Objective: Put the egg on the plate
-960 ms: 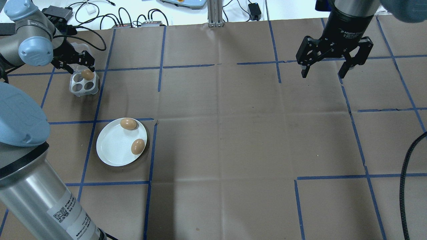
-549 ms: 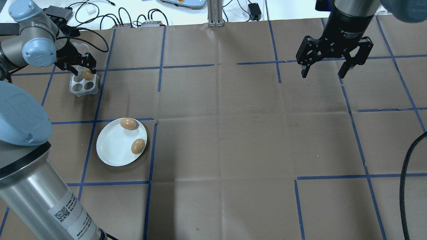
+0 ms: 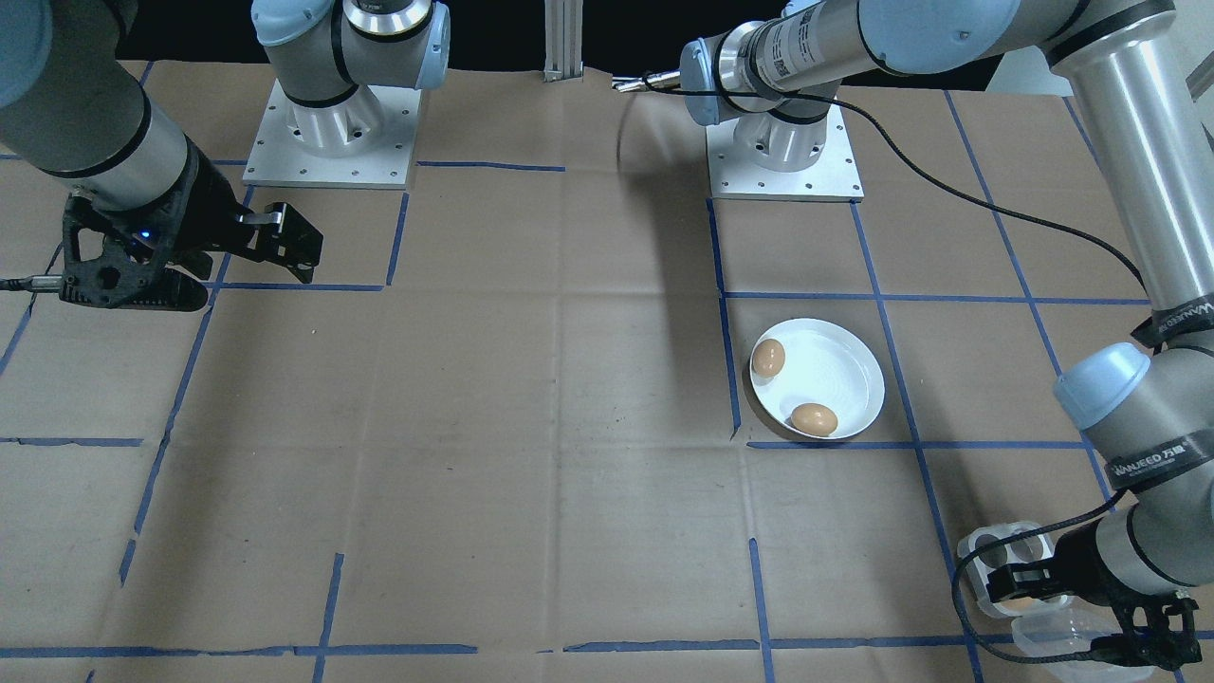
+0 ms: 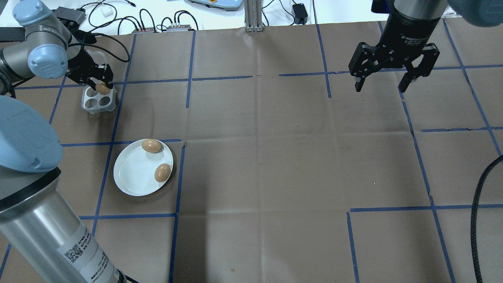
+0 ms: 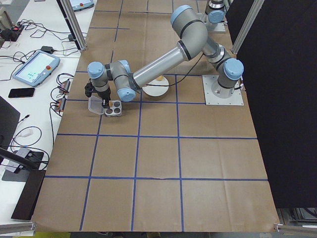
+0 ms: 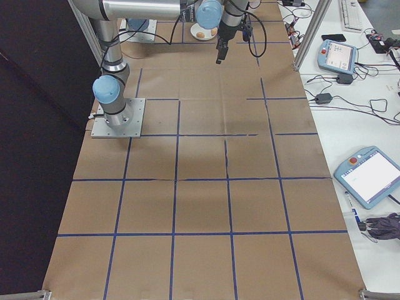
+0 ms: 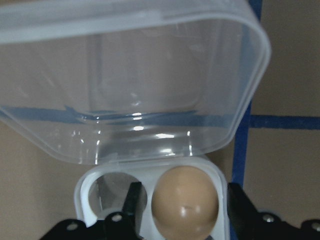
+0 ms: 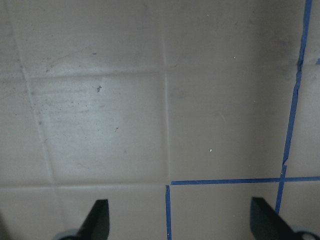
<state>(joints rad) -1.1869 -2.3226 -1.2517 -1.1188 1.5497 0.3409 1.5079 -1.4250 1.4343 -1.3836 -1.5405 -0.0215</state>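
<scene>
While left pincer (image 7: 182, 207) straddles egg (image 7: 185, 201) seated in egg tray (image 4: 99, 100), fingers apart, not clamped; clear lid (image 7: 125, 75) open behind. Plate (image 4: 133, 173) near tray, holds two eggs. Right pincer (image 4: 383, 82) spread wide above bare desk (image 4: 275, 157).

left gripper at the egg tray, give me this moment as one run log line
left gripper: open, fingers astride last egg in egg tray | plate: two eggs | right gripper: open, idle

The left gripper (image 4: 99, 80) has moved down toward the small white four-hole egg tray (image 4: 98, 100), its fingers now bracketing the brown egg (image 4: 103, 88) seated there.
</scene>
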